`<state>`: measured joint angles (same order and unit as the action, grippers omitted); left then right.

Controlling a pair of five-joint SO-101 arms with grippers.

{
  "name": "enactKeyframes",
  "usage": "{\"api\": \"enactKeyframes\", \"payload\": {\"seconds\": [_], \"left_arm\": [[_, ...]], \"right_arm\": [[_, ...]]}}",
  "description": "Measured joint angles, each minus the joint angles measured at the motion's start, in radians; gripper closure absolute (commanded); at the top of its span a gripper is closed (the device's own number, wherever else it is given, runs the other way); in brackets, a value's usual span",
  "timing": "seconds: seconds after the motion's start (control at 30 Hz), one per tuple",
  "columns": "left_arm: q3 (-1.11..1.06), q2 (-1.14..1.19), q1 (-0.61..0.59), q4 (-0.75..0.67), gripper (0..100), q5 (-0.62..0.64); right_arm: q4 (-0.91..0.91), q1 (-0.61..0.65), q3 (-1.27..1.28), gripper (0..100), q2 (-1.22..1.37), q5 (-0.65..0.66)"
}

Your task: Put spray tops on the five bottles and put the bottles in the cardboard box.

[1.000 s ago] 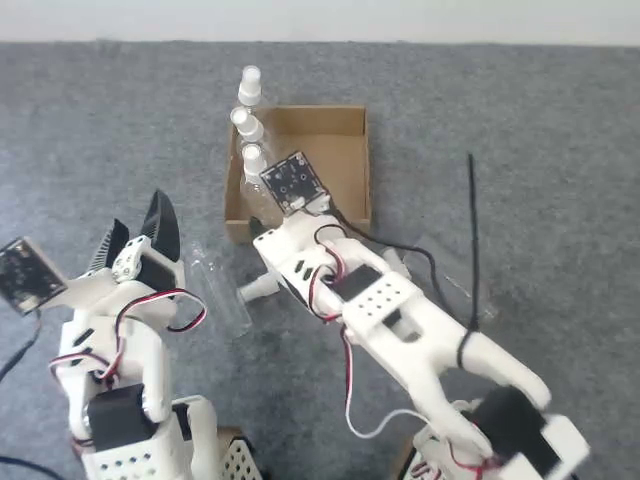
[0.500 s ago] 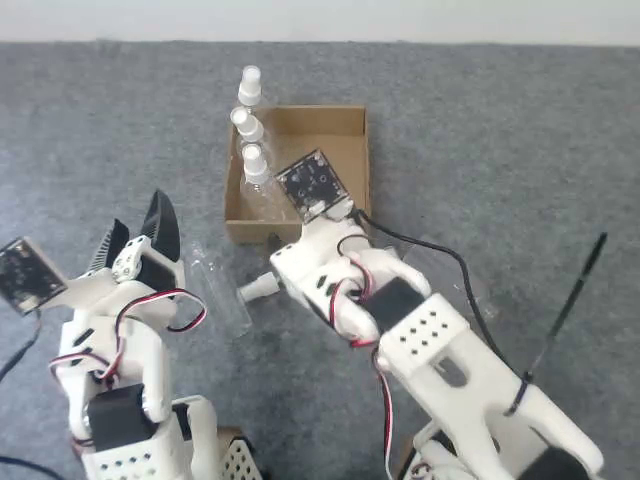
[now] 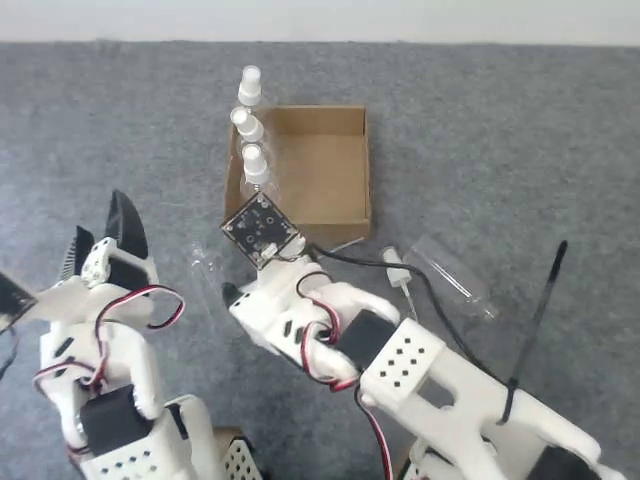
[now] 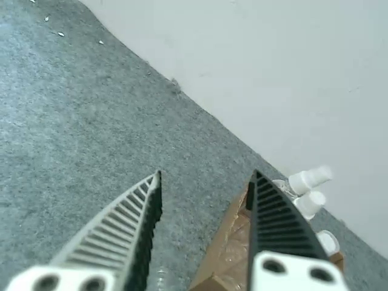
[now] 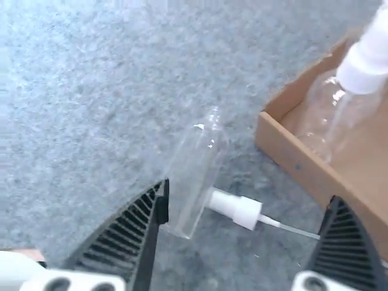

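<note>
Cardboard box (image 3: 345, 165): it sat on the gray carpet (image 3: 520, 130), with three topped bottles (image 3: 255, 165) in a row by one wall (two more to go, I think).
Right gripper (image 5: 248, 194): open wide, holding nothing, over the bare bottle and the loose top.
Left gripper (image 4: 206, 176): partly open, holding nothing.
Bare bottle (image 5: 194, 160): it lay on its side near the box. It was round, so a bump could roll it away.
Spray top (image 5: 233, 207): it lay right beside the bottle. A sloppy grab could catch both, or bend its thin tube.
</note>
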<state>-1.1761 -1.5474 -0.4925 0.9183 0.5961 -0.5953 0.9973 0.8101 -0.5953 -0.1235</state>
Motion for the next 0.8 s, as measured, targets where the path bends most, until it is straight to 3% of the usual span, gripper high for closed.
{"api": "enactKeyframes", "payload": {"seconds": [0.33,0.8], "left_arm": [[0.000,0.002,-0.057,-0.031,79,0.005],[0.000,0.002,-0.146,-0.054,79,0.038]], "right_arm": [[0.187,0.040,-0.003,66.3,0.273,-0.003],[0.204,0.048,-0.158,66.3,0.534,-0.003]]}}
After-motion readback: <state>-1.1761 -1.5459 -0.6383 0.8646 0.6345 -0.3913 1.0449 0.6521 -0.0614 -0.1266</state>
